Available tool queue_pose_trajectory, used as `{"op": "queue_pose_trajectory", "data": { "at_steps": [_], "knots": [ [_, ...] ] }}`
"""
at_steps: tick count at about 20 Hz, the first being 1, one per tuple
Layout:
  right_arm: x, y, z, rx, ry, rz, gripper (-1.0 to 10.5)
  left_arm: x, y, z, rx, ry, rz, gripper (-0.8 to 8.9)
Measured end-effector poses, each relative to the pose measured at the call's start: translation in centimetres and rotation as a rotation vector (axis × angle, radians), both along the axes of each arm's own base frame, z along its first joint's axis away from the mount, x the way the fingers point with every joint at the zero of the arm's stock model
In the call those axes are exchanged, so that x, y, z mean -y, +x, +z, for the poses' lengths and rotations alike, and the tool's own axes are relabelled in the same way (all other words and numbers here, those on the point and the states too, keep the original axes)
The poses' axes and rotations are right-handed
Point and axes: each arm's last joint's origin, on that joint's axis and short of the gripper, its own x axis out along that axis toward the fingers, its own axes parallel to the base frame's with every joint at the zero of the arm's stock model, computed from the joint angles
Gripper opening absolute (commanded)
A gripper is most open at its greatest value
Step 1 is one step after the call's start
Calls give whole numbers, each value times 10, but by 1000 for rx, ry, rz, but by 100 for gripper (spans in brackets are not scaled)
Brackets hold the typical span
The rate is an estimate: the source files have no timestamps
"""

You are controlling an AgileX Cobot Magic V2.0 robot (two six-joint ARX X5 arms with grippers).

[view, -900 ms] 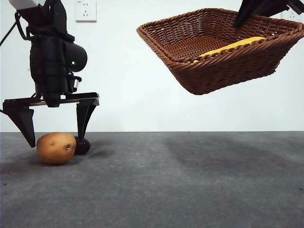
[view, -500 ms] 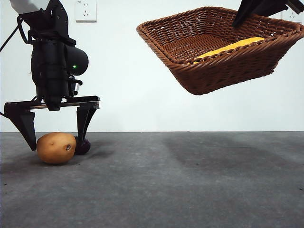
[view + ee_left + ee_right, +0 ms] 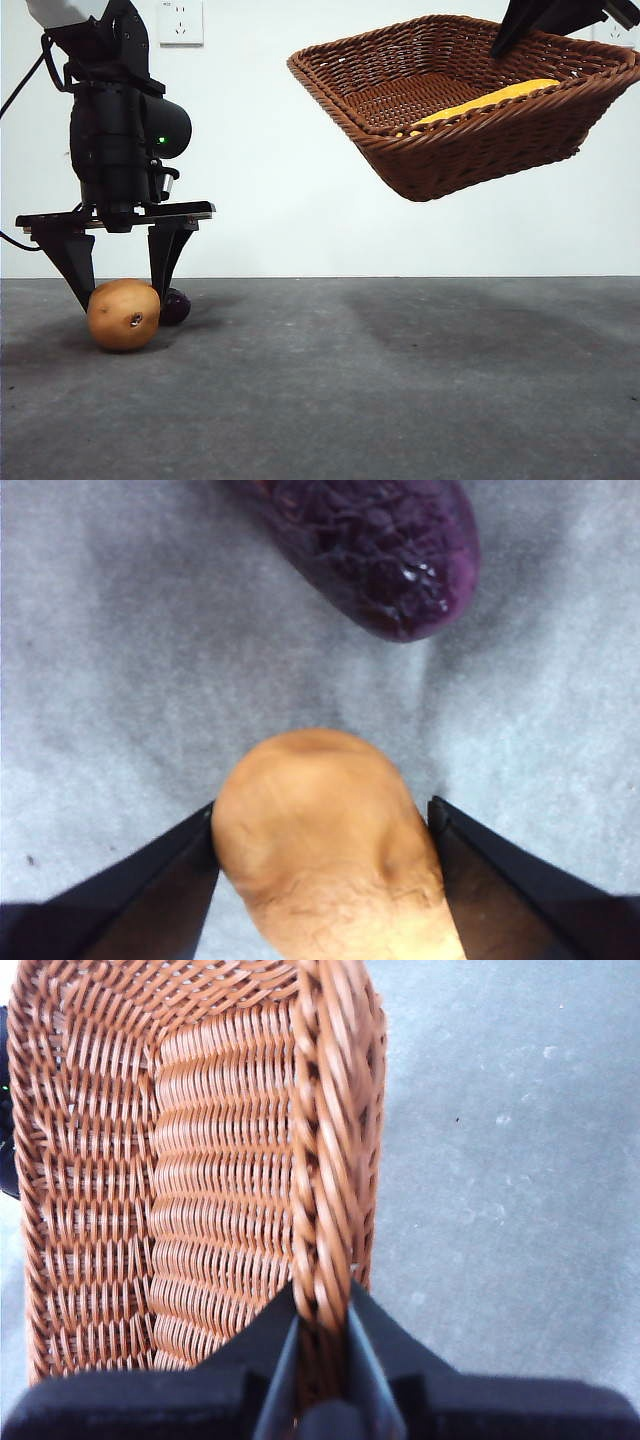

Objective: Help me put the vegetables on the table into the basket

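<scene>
At the table's (image 3: 400, 390) left end lies the brown-orange potato (image 3: 123, 315), with my left gripper (image 3: 122, 298) reaching down over it and shut on it. In the left wrist view both jaws press its sides (image 3: 325, 850). The small dark purple eggplant (image 3: 177, 305) lies on the table just behind the potato, apart from the jaws (image 3: 375, 550). High at the right hangs the wicker basket (image 3: 470, 150), tilted, held in the air by my right gripper (image 3: 500, 45), which is shut on its braided rim (image 3: 322, 1210). The yellow corn cob (image 3: 490, 100) lies inside the basket.
A white wall with a power outlet (image 3: 180, 22) stands behind the table. The left arm's dark body (image 3: 120, 130) rises above the potato. Grey table surface stretches under the raised basket.
The left jaws have drawn together onto the potato, which has shifted slightly right and turned. The basket and right gripper have stayed put.
</scene>
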Motion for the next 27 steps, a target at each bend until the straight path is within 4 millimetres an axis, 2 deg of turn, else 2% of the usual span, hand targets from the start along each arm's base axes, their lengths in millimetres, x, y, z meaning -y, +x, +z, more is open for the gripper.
{"op": "queue_pose_trajectory", "data": {
  "at_steps": [6,8,10,12,16,20,23,25,27],
  "knots": [
    [0,-2,-2,-27,-4,0,-10,0,0,0,11,-5,-89,-8],
    [0,-2,-2,-35,-6,-1,-10,1,1,7,46,-29,-126,-8],
    [1,-3,-3,-48,-8,-2,-10,0,-3,28,132,-73,-164,-8],
    [0,-2,-5,-62,-5,-7,-10,-4,-12,61,240,-102,-206,-8],
    [-1,6,-18,-137,-10,-16,-10,-13,-42,119,412,-136,-296,-8],
    [-5,12,-44,-224,-14,-23,-10,-16,-83,175,605,-238,-399,-7],
    [-12,14,-68,-258,9,-23,-10,2,-123,209,745,-285,-531,-7],
    [-21,13,-80,-275,50,-4,-10,26,-141,216,770,-330,-639,-7],
    [-31,12,-84,-271,73,15,-10,53,-149,212,756,-360,-729,-7]
  ]
}}
